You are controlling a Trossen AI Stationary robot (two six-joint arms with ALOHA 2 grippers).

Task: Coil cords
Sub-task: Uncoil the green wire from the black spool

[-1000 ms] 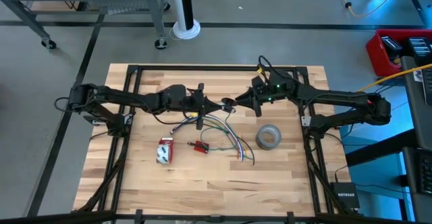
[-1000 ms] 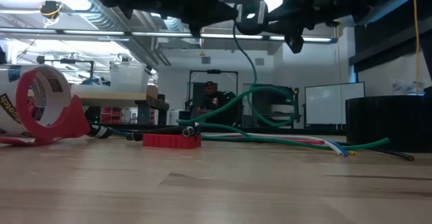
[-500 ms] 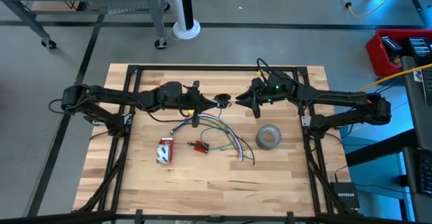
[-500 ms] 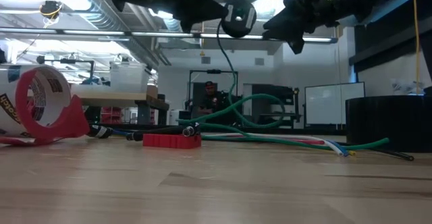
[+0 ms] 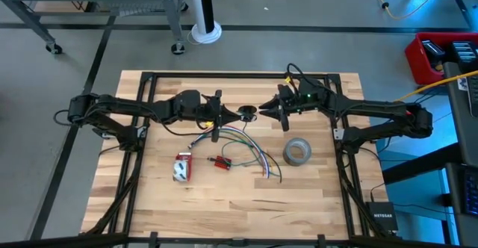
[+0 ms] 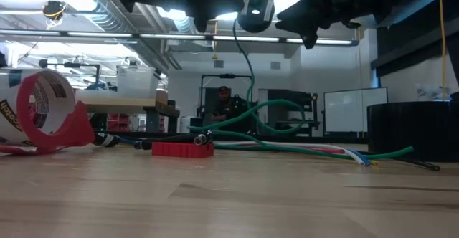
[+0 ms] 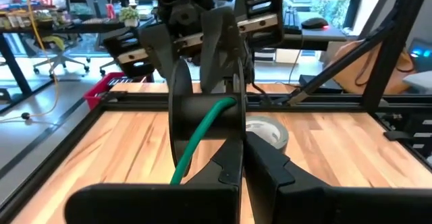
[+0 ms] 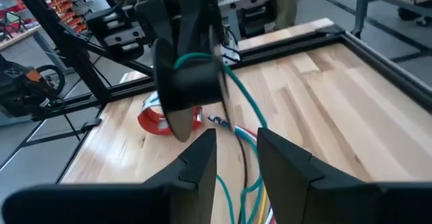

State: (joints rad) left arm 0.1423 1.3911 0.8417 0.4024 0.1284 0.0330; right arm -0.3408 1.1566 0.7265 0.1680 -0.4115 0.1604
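Wooden table, left claw gripping black spool, green cord dangling

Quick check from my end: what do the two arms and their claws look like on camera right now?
Both arms are dark, near-black, jointed tubes with black cables along them. The left claw and right claw each end in two flat, dark, tapering fingers. A small green light glows on the right arm's wrist. No readable markings show.
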